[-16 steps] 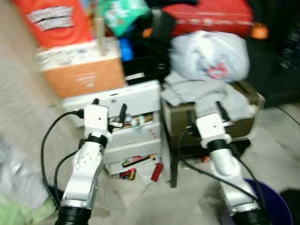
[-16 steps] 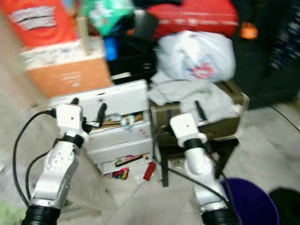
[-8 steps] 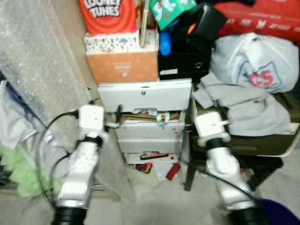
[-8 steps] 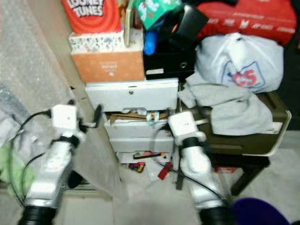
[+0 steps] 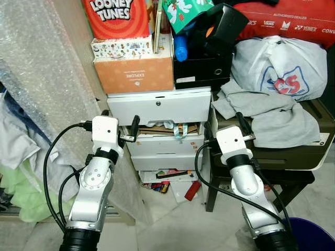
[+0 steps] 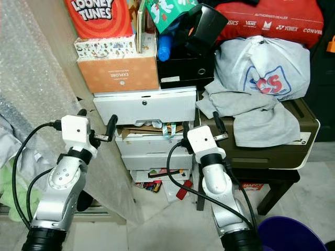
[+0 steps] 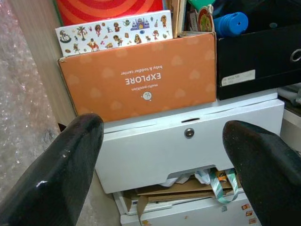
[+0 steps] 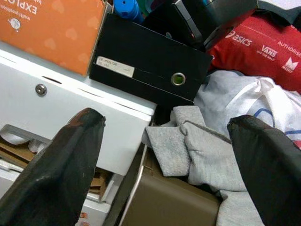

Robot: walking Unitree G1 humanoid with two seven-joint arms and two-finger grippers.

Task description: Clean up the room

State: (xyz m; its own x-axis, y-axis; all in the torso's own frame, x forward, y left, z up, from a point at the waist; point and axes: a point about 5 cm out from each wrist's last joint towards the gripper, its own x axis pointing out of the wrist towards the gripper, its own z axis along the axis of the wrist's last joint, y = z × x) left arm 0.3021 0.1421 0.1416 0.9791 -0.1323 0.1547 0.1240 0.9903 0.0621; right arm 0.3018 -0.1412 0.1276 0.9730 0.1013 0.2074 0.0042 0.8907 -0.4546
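Note:
A cluttered stack stands in front of me. A white drawer unit [image 5: 159, 107] carries an orange box [image 5: 133, 73] and a black box [image 5: 201, 68]. To its right a grey garment [image 5: 261, 110] lies over an olive case [image 5: 293, 154], with a white plastic bag [image 5: 280, 65] behind it. My left gripper [image 5: 120, 120] is open and empty, held up before the top drawer's left end [image 7: 188, 150]. My right gripper [image 5: 224, 124] is open and empty too, just short of the grey garment [image 8: 188, 141] and the drawer's right corner.
Bubble wrap [image 5: 42, 78] hangs along the left, with green cloth [image 5: 21, 193] on the floor below it. A purple bucket [image 5: 309, 235] sits at the lower right. Small red items [image 5: 192, 190] lie on the floor under the drawers, beside a dark stool leg [image 5: 211, 193].
The camera has swung left and steadied, so the blurred, tilted picture is now sharp and the stack sits more central. Both arms hold the same raised pose, fingers still apart.

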